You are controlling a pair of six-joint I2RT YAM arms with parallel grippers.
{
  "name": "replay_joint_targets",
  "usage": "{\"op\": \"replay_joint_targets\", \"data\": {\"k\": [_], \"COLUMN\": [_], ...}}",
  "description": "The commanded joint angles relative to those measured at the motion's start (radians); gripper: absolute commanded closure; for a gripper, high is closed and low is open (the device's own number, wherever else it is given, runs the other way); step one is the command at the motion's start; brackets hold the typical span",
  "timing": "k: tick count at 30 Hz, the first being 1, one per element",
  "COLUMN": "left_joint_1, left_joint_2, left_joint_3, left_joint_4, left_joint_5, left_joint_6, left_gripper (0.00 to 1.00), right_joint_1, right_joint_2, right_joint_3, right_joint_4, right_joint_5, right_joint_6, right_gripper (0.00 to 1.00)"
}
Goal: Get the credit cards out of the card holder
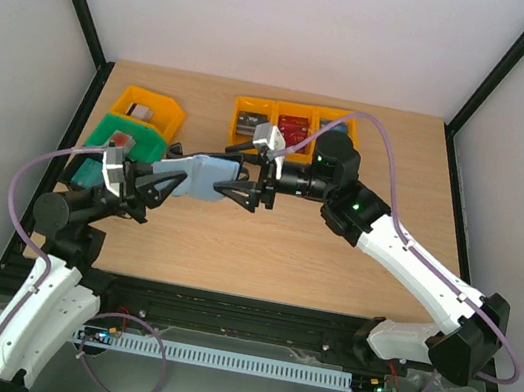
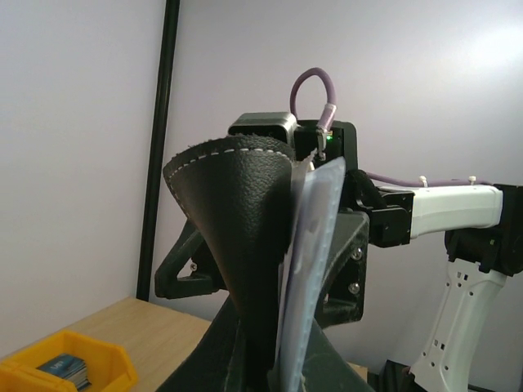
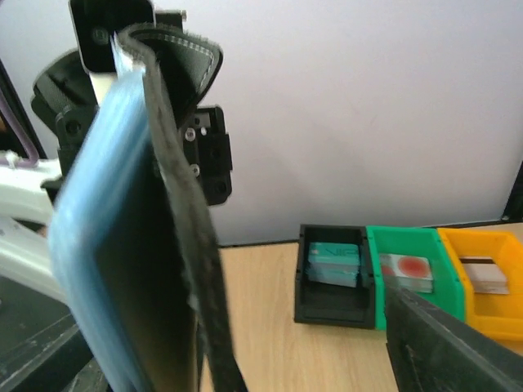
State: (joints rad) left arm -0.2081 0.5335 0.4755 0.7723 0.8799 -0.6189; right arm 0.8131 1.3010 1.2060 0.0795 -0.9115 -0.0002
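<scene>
Nearest you, on the left, your left tool (image 1: 183, 182) was shut tight on the card holder (image 2: 241, 220), pinching it low down and carrying it in the air, clear of the table (image 1: 281, 260). From that wrist the black leather flap curled away to one side and the pale bluish inside stood beside it, so the holder was splayed open at its free end. Where were the credit cards? Inside that holder by my reckoning, but I couldn't tell a card from the lining in any view.

Now the relation that mattered. The holder ran roughly left to right between your two tools, clamped end to the left, free end to the right. Your right tool (image 1: 231, 172) was pointed straight at that free end with its jaws apart and the holder between them, not yet gripped. One finger (image 3: 441, 343) sat well off to the side of the leather. That was the nearer free arm, so I judged the pull would be rightward along the holder's length. Risk: pinching leather and not a card.

Beyond them, the wooden table lay flat under the holder. Far left sat a black bin (image 3: 301, 269), a green bin (image 1: 101, 127) and an orange bin (image 1: 140, 93). At the far middle was an orange tray (image 1: 298, 109) of three compartments, each holding small flat items. Plain pale walls and a black frame closed the space.
</scene>
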Motion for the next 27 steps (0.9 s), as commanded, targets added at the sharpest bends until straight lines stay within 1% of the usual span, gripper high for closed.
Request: {"op": "replay_joint_targets", "data": {"k": [1, 5, 11, 14, 20, 24, 27], "left_joint_1": [0.004, 0.005, 0.004, 0.004, 0.005, 0.004, 0.004], "left_joint_2": [-0.018, -0.018, -0.018, -0.017, -0.015, -0.014, -0.015], "left_joint_3": [-0.01, -0.01, -0.003, -0.003, -0.003, -0.007, -0.009], "left_joint_4": [0.063, 0.065, 0.059, 0.059, 0.057, 0.054, 0.055], "left_joint_5": [-0.012, -0.011, -0.007, -0.006, -0.007, -0.007, -0.005], "left_joint_6": [-0.004, -0.004, 0.001, 0.001, 0.002, 0.004, 0.003], "left_gripper": [0.98, 0.98, 0.98, 0.98, 0.98, 0.98, 0.98], "right_joint_1": [0.003, -0.009, -0.018, -0.019, -0.019, -0.018, -0.018], "right_joint_2": [-0.058, -0.053, -0.046, -0.043, -0.039, -0.026, -0.013], "right_joint_3": [0.018, 0.038, 0.049, 0.047, 0.053, 0.056, 0.054], "right_joint_4": [-0.125, -0.23, -0.306, -0.319, -0.26, -0.169, -0.125], "right_joint_5": [0.047, 0.065, 0.079, 0.102, 0.088, 0.061, 0.102], "right_joint_6": [-0.183, -0.225, -0.268, -0.267, -0.205, -0.129, -0.096], "right_gripper": [0.17, 0.17, 0.18, 0.18, 0.18, 0.18, 0.22]}}
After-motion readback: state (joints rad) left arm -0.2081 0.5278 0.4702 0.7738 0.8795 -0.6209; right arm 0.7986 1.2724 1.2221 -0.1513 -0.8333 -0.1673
